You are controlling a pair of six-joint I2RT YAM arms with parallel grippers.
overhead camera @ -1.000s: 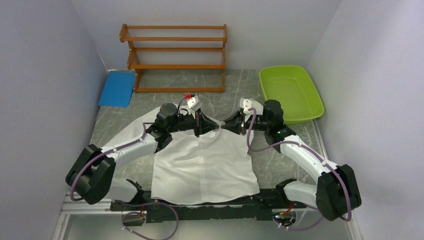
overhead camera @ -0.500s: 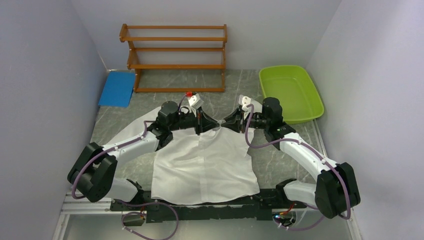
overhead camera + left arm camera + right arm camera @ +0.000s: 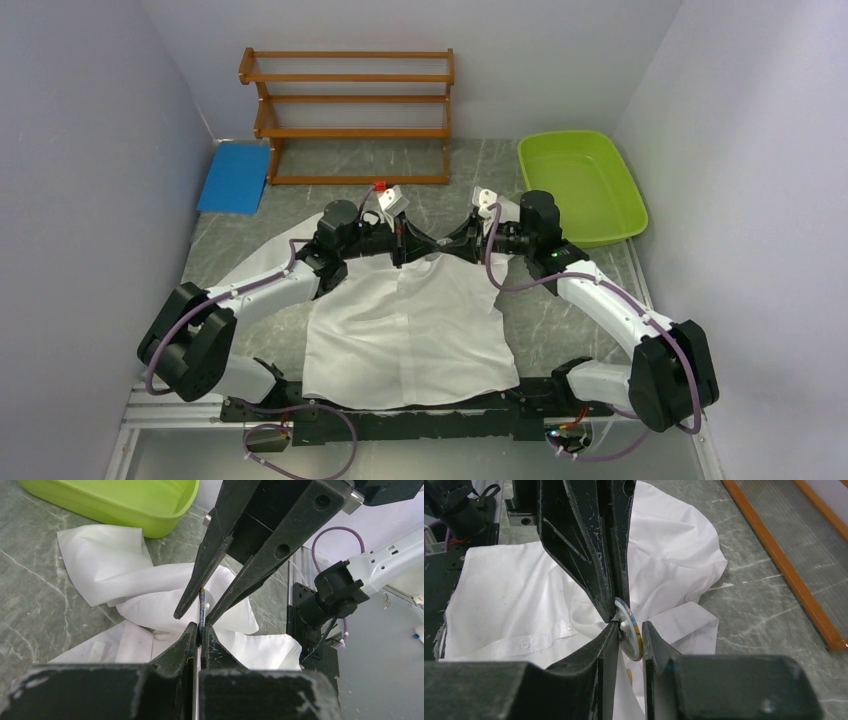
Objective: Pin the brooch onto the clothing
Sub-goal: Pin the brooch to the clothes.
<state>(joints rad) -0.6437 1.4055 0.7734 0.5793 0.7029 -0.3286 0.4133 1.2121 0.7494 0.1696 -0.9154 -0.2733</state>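
The white clothing (image 3: 410,320) lies front-up on the table, its collar end bunched up under both grippers. My left gripper (image 3: 401,242) (image 3: 201,628) is shut on the rim of the brooch (image 3: 202,602), a thin round disc seen edge-on. In the right wrist view the brooch (image 3: 633,630) shows a white back and a blue-and-orange rim, tilted between the fingers of my right gripper (image 3: 630,626). Those fingers stand slightly apart around the disc, open, with a fold of clothing (image 3: 584,617) against the left one. My right gripper (image 3: 447,243) faces the left one tip to tip.
A green tub (image 3: 583,185) sits at the back right, close to the right arm. A wooden rack (image 3: 350,100) stands against the back wall, with a blue mat (image 3: 233,177) to its left. Walls close in both sides.
Both grippers have shifted slightly toward the back of the table, still tip to tip at the collar. The right gripper's jaws have stayed about as far open around the brooch.
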